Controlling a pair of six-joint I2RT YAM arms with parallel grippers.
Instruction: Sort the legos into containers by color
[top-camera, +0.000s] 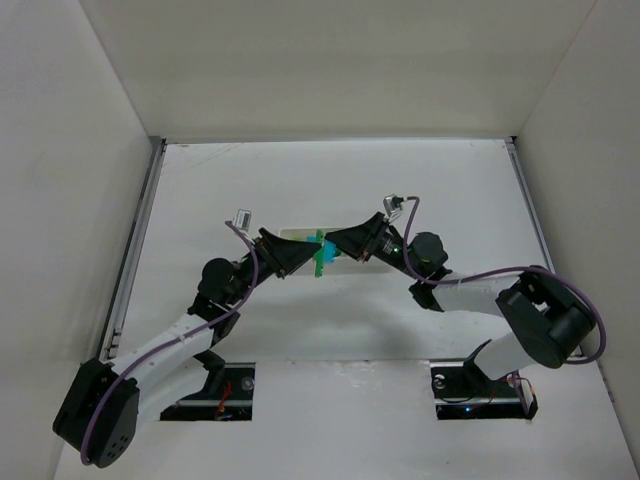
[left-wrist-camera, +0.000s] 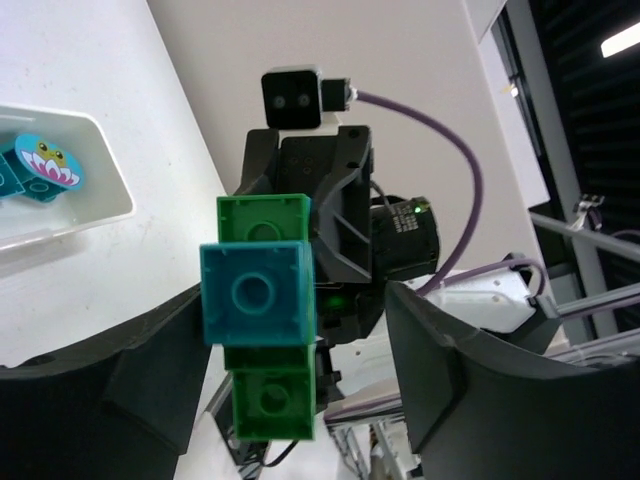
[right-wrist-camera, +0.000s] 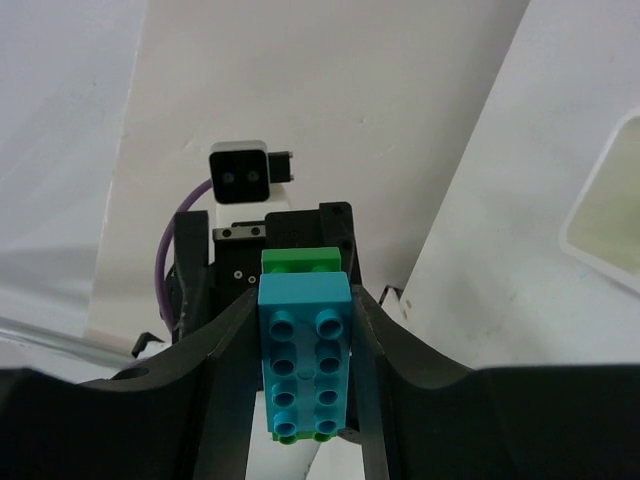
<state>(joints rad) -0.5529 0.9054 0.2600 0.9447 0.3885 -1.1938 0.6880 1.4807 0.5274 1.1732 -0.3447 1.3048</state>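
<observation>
A joined lego cluster (top-camera: 321, 253), a cyan brick (right-wrist-camera: 305, 360) on a green brick (right-wrist-camera: 300, 260), hangs above the table at the centre where both grippers meet. My right gripper (top-camera: 337, 247) is shut on it, its fingers pressing the cyan brick's two long sides in the right wrist view (right-wrist-camera: 305, 320). My left gripper (top-camera: 306, 256) is open around the same cluster (left-wrist-camera: 258, 292). The brick lies close to the left finger (left-wrist-camera: 150, 370), with a wide gap to the right finger (left-wrist-camera: 470, 380). The white tray (top-camera: 298, 233) lies behind the grippers, mostly hidden.
In the left wrist view one tray compartment (left-wrist-camera: 100, 215) holds cyan pieces (left-wrist-camera: 45, 165), one with a printed picture. In the right wrist view a tray corner (right-wrist-camera: 605, 215) shows at the right edge. White walls enclose the table on three sides.
</observation>
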